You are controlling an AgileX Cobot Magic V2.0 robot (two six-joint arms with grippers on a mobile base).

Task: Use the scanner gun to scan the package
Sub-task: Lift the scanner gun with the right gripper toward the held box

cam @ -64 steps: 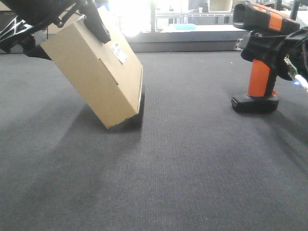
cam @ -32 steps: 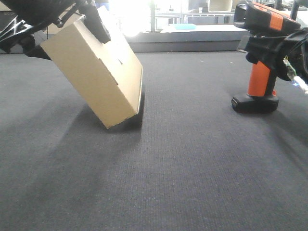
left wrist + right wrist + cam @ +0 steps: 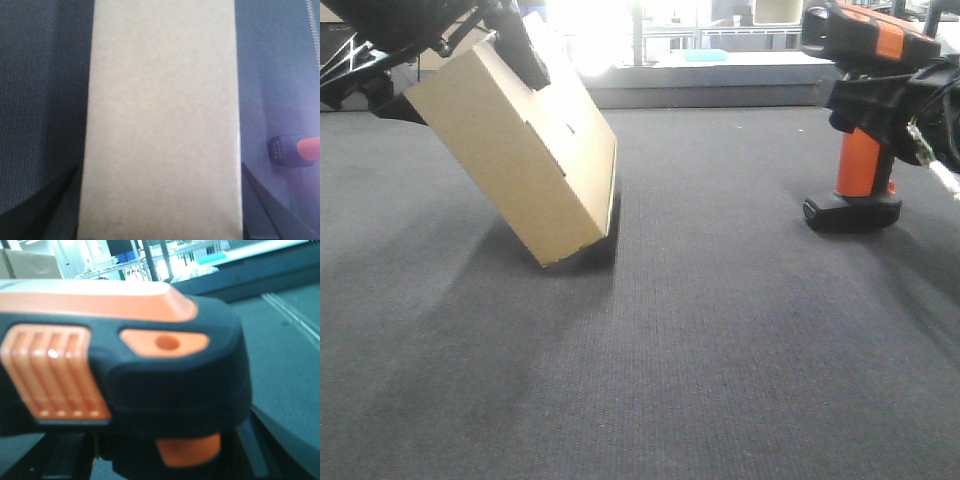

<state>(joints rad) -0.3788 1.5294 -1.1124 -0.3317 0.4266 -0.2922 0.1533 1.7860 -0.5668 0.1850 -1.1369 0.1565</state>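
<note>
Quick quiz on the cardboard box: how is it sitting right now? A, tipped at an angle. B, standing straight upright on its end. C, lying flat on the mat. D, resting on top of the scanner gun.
A: in the front view the cardboard box leans at a slant, one low corner down at the dark mat and its other end raised.

Left arm, right arm, jaws clamped
</note>
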